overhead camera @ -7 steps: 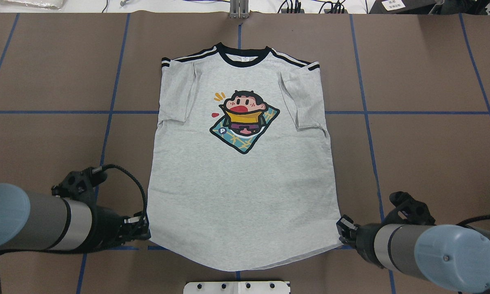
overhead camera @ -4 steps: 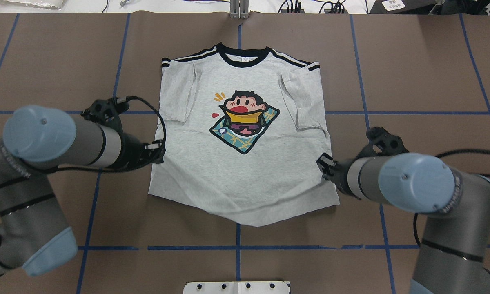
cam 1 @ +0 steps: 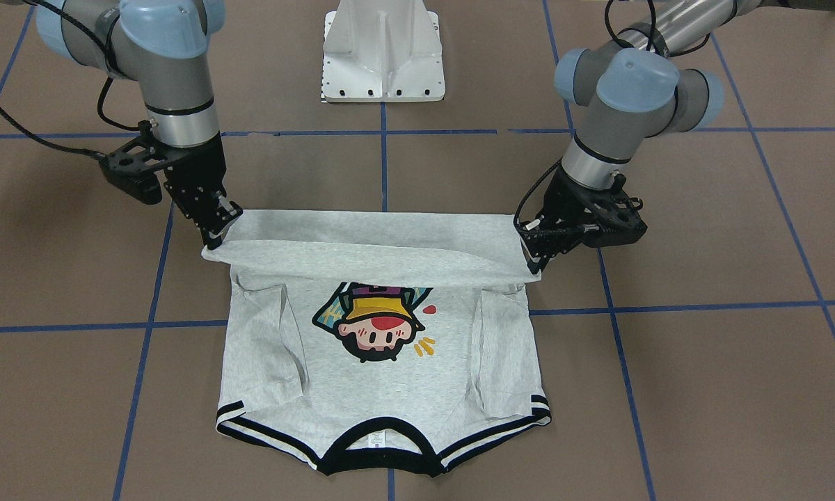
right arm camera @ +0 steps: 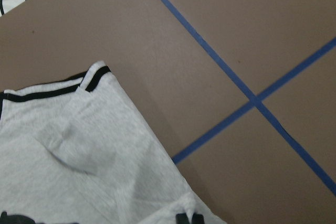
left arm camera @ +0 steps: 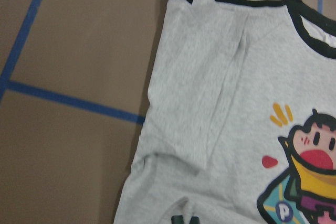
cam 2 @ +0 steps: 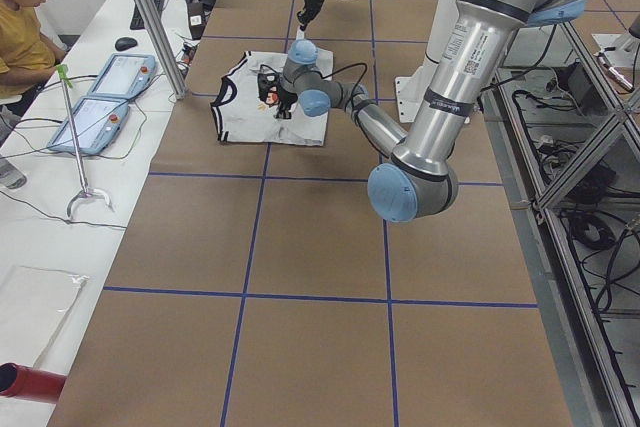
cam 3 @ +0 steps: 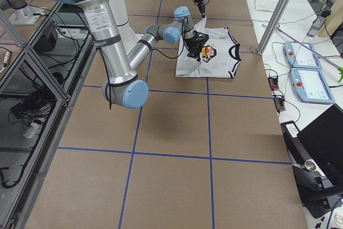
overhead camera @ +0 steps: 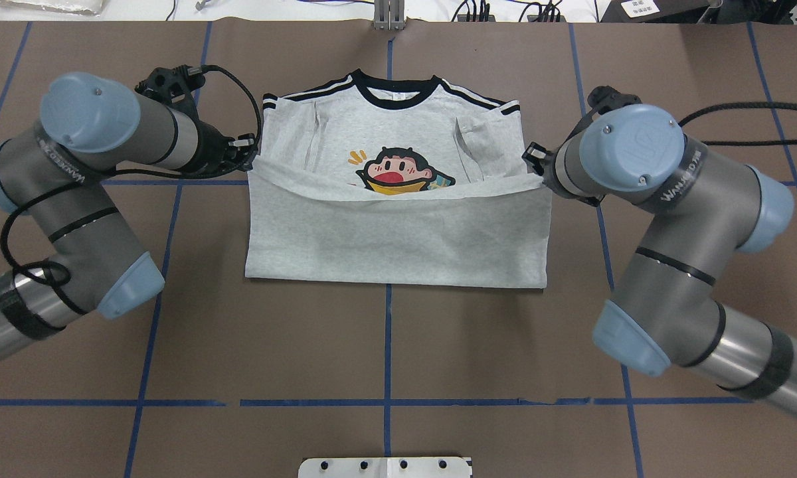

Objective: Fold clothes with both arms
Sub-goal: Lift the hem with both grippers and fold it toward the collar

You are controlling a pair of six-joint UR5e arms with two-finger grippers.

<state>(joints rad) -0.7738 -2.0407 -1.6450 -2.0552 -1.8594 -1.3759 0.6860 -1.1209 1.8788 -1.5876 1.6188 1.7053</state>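
Note:
The grey T-shirt point(overhead camera: 398, 232) lies front up, its black collar point(overhead camera: 394, 91) at the far side. Its hem is lifted and drawn over its body, covering the lower half of the cartoon print point(overhead camera: 398, 174). My left gripper point(overhead camera: 251, 158) is shut on the hem's left corner and my right gripper point(overhead camera: 534, 169) on its right corner, both just above the sleeves. In the front-facing view the left gripper point(cam 1: 532, 261) is on the right and the right gripper point(cam 1: 212, 236) on the left, with the hem stretched between them. The left wrist view shows the folded-in sleeve point(left arm camera: 210, 87).
The white pedestal base point(overhead camera: 385, 467) stands at the near table edge. Blue tape lines point(overhead camera: 388, 345) cross the brown table cover. In the exterior left view an operator point(cam 2: 30, 7) sits at a side bench with two pendants point(cam 2: 100, 97).
Both grippers have moved away from the robot toward the collar, carrying the hem up and over the shirt. The near fold line now lies about mid-shirt and the print is half covered.

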